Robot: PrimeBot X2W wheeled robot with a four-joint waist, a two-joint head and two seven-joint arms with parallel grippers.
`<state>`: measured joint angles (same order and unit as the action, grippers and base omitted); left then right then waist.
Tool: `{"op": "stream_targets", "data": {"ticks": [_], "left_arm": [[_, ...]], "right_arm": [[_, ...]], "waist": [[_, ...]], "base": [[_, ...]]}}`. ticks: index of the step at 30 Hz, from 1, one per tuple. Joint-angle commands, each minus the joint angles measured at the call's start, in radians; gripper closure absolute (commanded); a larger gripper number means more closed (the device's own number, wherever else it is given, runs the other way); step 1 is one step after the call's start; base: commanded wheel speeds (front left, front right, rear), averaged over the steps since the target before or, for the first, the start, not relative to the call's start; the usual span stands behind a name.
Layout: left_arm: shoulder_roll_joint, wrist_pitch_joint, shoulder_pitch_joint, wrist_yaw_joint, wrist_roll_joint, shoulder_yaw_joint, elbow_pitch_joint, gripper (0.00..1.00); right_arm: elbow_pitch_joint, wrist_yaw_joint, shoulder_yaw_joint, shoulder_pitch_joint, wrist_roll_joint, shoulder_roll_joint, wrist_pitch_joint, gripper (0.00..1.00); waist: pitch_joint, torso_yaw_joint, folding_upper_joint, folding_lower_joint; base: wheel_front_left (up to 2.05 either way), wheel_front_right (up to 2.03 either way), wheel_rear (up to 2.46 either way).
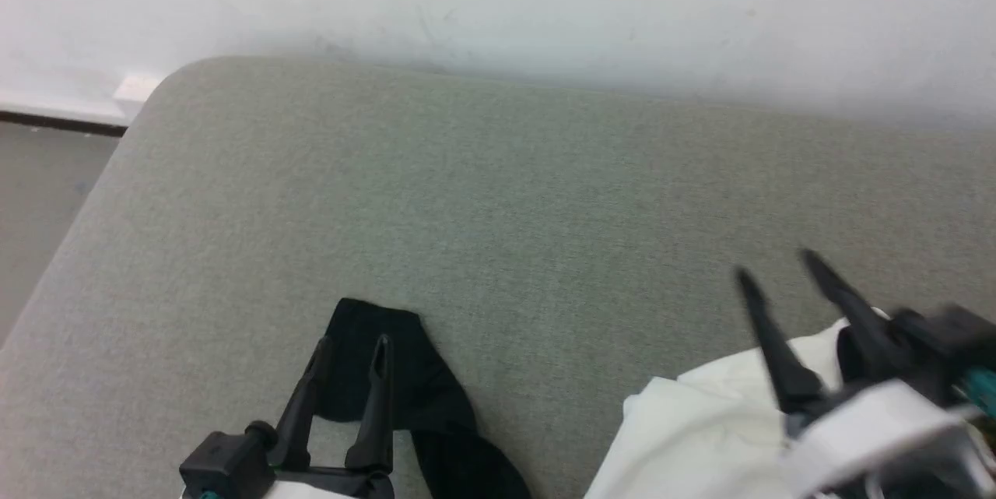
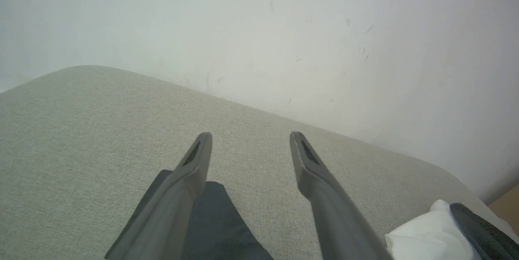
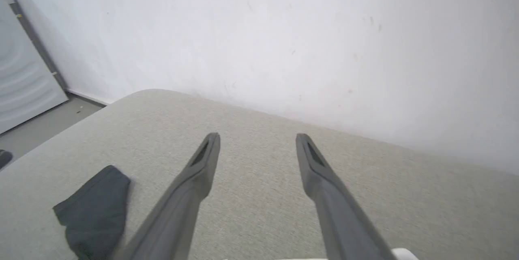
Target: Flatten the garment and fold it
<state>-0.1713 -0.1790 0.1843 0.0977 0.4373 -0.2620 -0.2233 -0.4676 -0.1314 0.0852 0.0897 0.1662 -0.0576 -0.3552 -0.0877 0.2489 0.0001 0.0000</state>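
The garment lies on the grey-green cushion at the near edge. Its black sleeve stretches out at lower left, and its white body is bunched at lower right. My left gripper hovers open over the sleeve's cuff end with nothing between its fingers. In the left wrist view the left gripper stands over the black sleeve, with the white body at lower right. My right gripper is open above the white body, holding nothing. The right wrist view has the right gripper and the sleeve at lower left.
A white wall runs along the cushion's far edge. The cushion's rounded corner is at the far left, with grey floor beyond it. A pale door panel stands at the left in the right wrist view.
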Motion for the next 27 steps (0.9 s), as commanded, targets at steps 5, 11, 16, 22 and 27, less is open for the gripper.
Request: {"op": "stream_targets", "data": {"ticks": [5,11,16,22,27], "left_arm": [[-0.020,0.004,0.036,0.013,-0.009,0.006,-0.021,0.00],[-0.038,0.013,0.055,0.018,-0.014,0.008,-0.039,0.00],[-0.076,0.061,-0.040,-0.015,-0.048,-0.020,-0.063,0.00],[-0.101,0.239,-0.304,-0.120,-0.090,-0.134,-0.036,0.00],[-0.074,0.411,-0.508,-0.203,-0.066,-0.270,0.066,0.00]], "right_arm": [[0.001,0.001,-0.164,0.186,0.007,0.007,0.174,0.00],[0.068,0.001,-0.257,0.306,0.126,0.007,0.314,0.00],[0.089,0.001,-0.272,0.281,0.141,0.007,0.368,0.00],[0.090,0.001,-0.297,0.237,0.142,0.007,0.380,0.00],[0.082,0.001,-0.312,0.208,0.148,0.007,0.382,0.00]], "waist": [[0.013,-0.060,-0.0001,0.0000],[0.002,-0.121,-0.0001,0.0000],[-0.024,-0.163,-0.0001,0.0000],[-0.082,-0.184,-0.0001,0.0000],[-0.142,-0.212,-0.0001,0.0000]], "base": [[0.00,0.00,0.00],[0.00,0.00,0.00],[0.00,0.00,0.00],[0.00,0.00,0.00],[0.00,0.00,0.00]]}}
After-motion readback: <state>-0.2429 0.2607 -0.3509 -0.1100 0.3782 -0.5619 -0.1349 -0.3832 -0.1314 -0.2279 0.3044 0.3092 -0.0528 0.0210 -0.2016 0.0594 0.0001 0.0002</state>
